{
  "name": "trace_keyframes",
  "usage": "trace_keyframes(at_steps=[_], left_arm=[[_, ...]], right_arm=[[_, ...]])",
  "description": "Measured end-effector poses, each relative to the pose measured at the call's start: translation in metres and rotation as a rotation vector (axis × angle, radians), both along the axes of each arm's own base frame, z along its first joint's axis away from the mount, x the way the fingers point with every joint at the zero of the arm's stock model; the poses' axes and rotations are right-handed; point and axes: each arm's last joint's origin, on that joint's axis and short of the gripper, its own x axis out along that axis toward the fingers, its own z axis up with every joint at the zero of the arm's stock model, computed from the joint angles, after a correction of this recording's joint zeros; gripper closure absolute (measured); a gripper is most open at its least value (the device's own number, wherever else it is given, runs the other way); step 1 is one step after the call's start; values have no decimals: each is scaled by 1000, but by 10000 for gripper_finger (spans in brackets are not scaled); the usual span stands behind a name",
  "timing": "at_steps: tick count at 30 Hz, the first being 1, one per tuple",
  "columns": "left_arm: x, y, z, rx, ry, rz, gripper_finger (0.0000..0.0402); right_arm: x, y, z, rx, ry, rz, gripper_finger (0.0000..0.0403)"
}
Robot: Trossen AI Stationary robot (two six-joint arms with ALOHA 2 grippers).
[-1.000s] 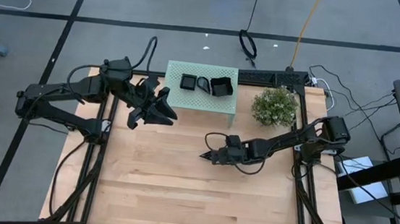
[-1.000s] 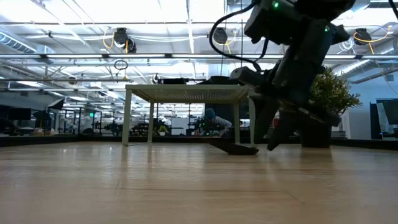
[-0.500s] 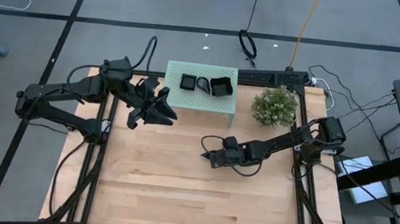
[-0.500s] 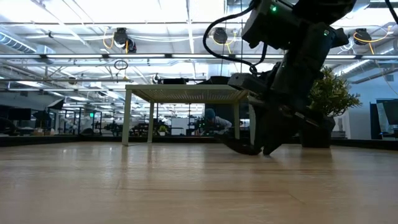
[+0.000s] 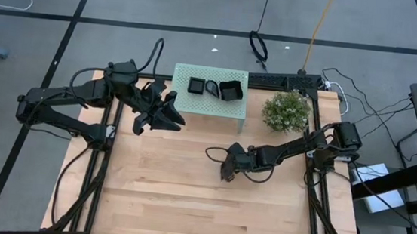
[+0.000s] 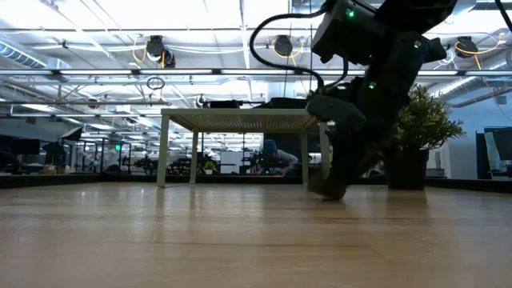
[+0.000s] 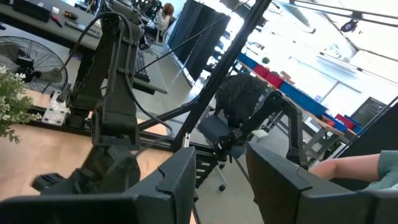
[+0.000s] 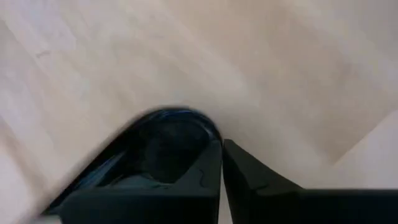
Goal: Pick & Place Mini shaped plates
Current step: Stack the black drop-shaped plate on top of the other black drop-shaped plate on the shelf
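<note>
A small black plate is gripped at its rim by the right claw, closed on it low over the tabletop centre. Farther back, the left claw is held parted and empty. Farthest, three black plates are seen on the mint-green stand

3 plates on the stand; plant right of it
</note>
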Motion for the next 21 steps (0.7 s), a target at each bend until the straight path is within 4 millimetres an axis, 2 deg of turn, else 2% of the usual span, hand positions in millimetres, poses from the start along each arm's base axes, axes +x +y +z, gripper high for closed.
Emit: trace_keyframes(at_steps=[4, 7, 14, 21], left_arm=[[0, 0, 0, 0, 0, 0, 256], [0, 0, 0, 0, 0, 0, 256], [-1, 0, -7, 84, 25, -11, 256], [2, 0, -39, 394, 152, -85, 256]], right_arm=[[0, -7, 16, -188, -29, 139, 402], [0, -12, 22, -266, -27, 204, 400], [-5, -20, 48, -242, -123, 146, 392], [-22, -18, 94, -178, -304, 105, 330]])
